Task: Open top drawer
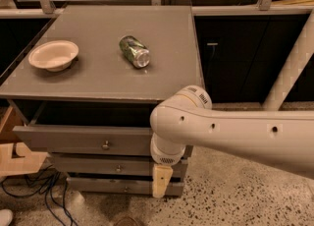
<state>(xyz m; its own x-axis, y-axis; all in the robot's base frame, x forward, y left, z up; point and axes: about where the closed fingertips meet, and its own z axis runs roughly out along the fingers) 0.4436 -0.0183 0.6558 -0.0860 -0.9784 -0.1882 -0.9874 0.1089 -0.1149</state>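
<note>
The top drawer (pixel 78 140) is the tallest grey front under the cabinet top, with a small round metal knob (pixel 105 145) at its centre. It stands pulled out a little, with a dark gap showing above its front. My white arm comes in from the right and crosses the drawer's right end. My gripper (pixel 162 182) hangs cream-coloured below the wrist. It is in front of the lower drawers, right of and below the knob, and apart from it.
Two slimmer grey drawer fronts (pixel 98 167) sit below. On the cabinet top (pixel 162 48) lie a white bowl (pixel 53 54) and a crushed can (pixel 134 51) on its side. Wooden pieces (pixel 19 158) and cables (pixel 39 190) are on the floor at left.
</note>
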